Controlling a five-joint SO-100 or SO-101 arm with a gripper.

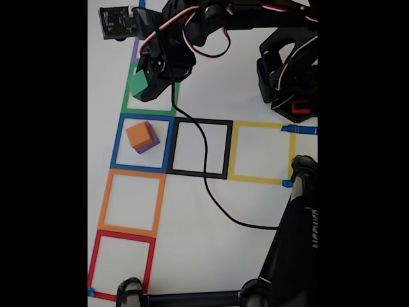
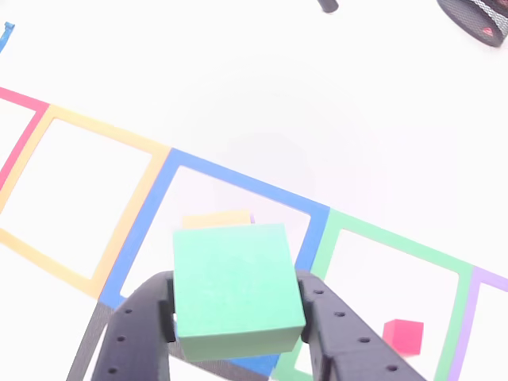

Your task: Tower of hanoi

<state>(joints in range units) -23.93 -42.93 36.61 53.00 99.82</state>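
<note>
Reaching left across the far side of the white table, black two-finger gripper clamped on plain green cube, raised above green tape square; black stand leg reads NEEWER.

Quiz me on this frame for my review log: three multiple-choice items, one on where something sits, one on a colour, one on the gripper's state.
1. The orange cube rests on
A. the purple cube
B. bare table in the yellow square
C. the red cube

2. The tape square around that stack is
A. black
B. blue
C. red

3. The gripper is
A. open and empty
B. shut on the green cube
C. shut on the red cube

Answers: 1 A, the purple cube shows beneath it in the fixed view. 2 B, the blue square frames it. 3 B, the green cube sits between the fingers; the red cube lies on the table.
</note>
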